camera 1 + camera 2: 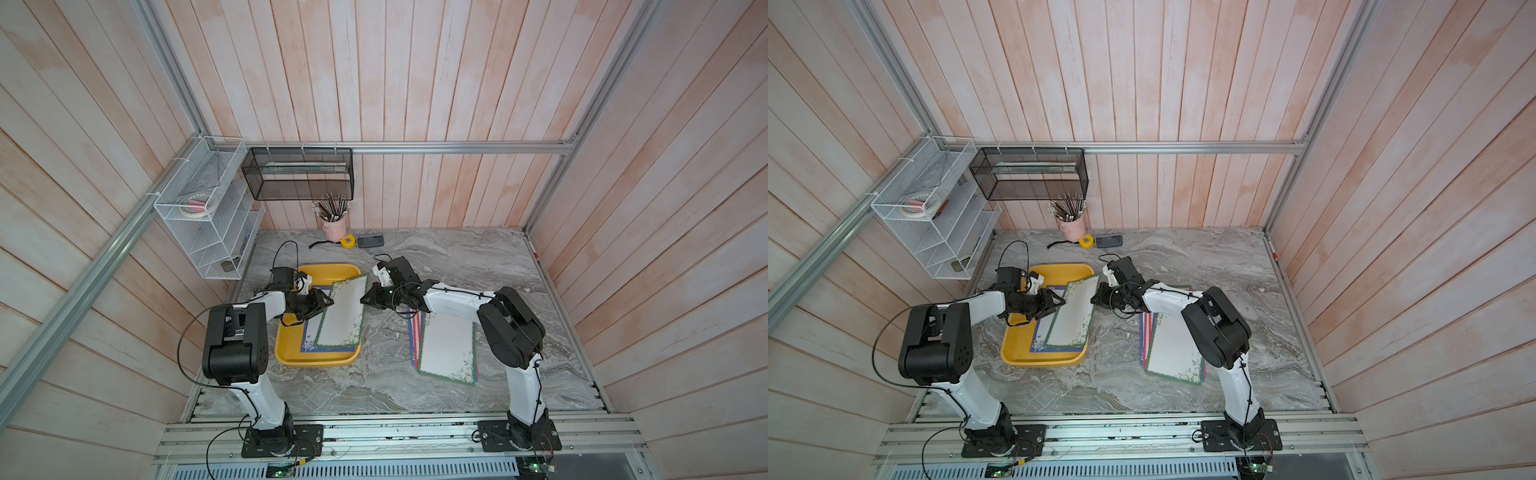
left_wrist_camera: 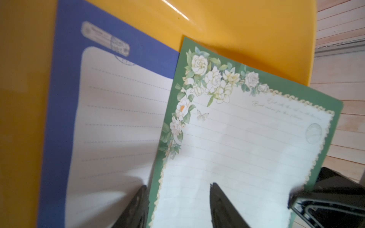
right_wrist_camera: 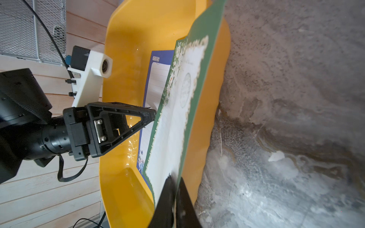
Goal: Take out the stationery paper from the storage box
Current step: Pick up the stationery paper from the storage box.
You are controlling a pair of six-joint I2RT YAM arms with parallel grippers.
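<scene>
A green-bordered stationery paper sheet (image 1: 343,316) (image 1: 1071,320) is lifted aslant over the yellow storage box (image 1: 316,362) (image 1: 1042,360). My right gripper (image 1: 365,298) (image 3: 175,182) is shut on that sheet's right edge. At the sheet's left edge my left gripper (image 1: 323,305) (image 2: 177,195) is open, one finger (image 2: 219,199) over the sheet (image 2: 237,142) and the other finger (image 2: 141,199) below it. A blue-bordered sheet (image 2: 65,98) (image 3: 156,79) lies flat in the box (image 2: 227,25) (image 3: 122,173). A pile of sheets (image 1: 446,349) (image 1: 1175,349), green-bordered on top, rests on the table to the right.
At the back stand a pink cup of pencils (image 1: 334,226), a yellow tape measure (image 1: 347,241) and a dark device (image 1: 370,241). A black mesh basket (image 1: 297,174) and a white wire rack (image 1: 208,216) hang on the walls. The right arm's elbow overhangs the pile.
</scene>
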